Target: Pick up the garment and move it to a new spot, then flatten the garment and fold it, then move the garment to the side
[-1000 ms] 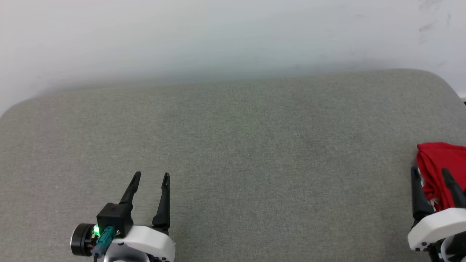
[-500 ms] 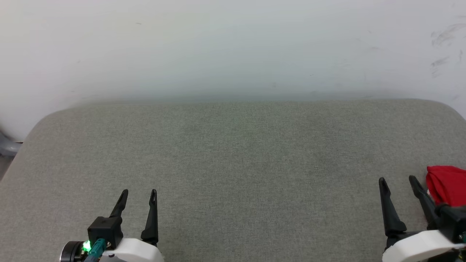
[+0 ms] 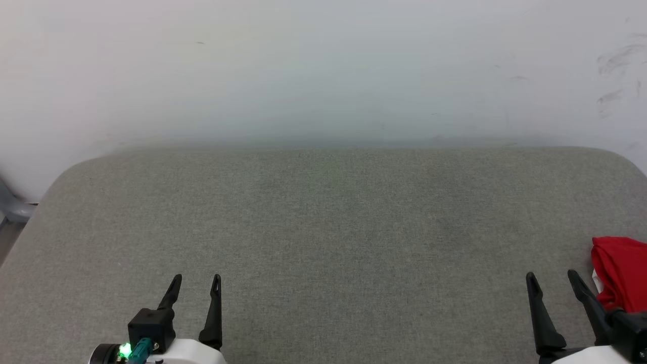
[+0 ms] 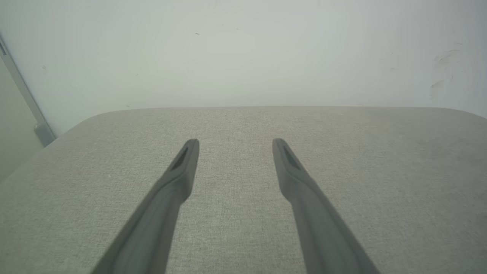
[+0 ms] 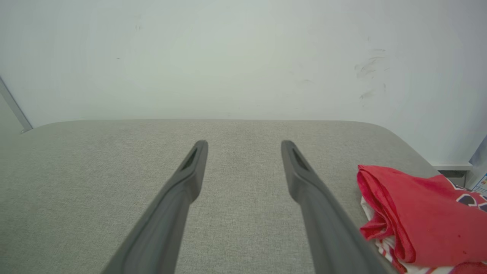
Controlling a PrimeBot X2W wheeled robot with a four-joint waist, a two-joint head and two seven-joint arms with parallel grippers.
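While checking progress against the task, noting the shirt (image 3: 619, 270) lying as a compact, layered bundle at the far right edge of the grey cushion (image 3: 323, 227), partly running out of the head view. Seeing, in the right wrist view, red cloth doubled over on top, white and striped trim peeking out underneath, and a scrap of dark lettering showing at the far side. Reading this as folding done and the shift to the side done too, given the wide bare middle of the cushion; judging the task as at or near its end, with perhaps only parking the arms left. Flagging a doubt: not ruling out a loosely bunched shirt awaiting its first pickup, with the bundle's far half cut off in both views. Logging the left gripper (image 3: 196, 277) hovering over bare cushion near the front left, fingers spread wide apart, holding nothing and touching nothing visible. Logging the right gripper (image 3: 551, 274) near the front right, fingers likewise wide apart and empty, bare cushion showing between them. Noting its outer finger (image 3: 586, 298) running just beside the shirt's near edge; seeing a strip of cushion between fingertip and cloth in the wrist view, but not being able to tell about contact lower down the finger.
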